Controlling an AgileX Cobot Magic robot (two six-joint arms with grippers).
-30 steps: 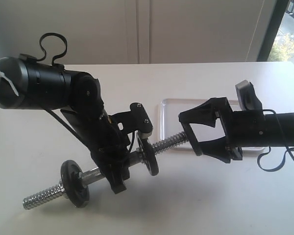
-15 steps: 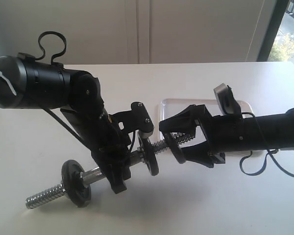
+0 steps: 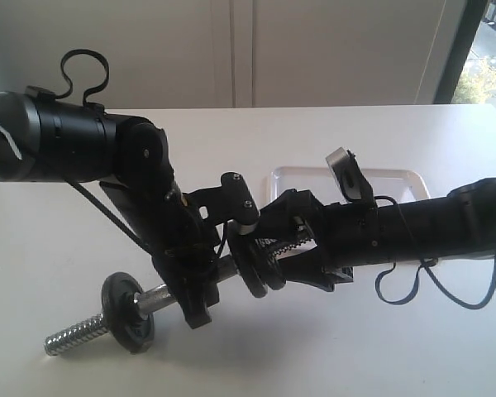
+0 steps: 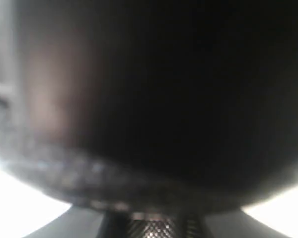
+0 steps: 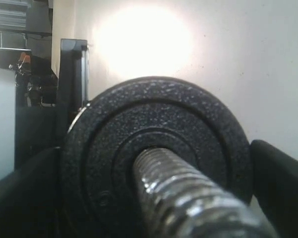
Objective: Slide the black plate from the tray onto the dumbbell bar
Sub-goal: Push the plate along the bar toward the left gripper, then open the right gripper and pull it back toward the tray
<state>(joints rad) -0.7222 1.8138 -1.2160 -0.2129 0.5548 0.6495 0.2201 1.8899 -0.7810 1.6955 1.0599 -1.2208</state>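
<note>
R gripper (image 3: 274, 253) slid black plate (image 5: 107, 124) along dumbbell bar (image 3: 76, 334) — now beside inner disc (image 3: 245, 248).

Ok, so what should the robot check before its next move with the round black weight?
1. Black plate on the dumbbell bar: ok, the bar pokes through its hole.
2. Left gripper holding the bar: ok, clamped on the middle.
3. Plate snug against the other disc: cannot tell, they look close but any gap is hidden.
4. Right gripper let go of the plate: not ok, its fingers sit on both sides of the plate's rim.
5. Bar level: not ok, it tilts down toward its bare threaded end.
</note>
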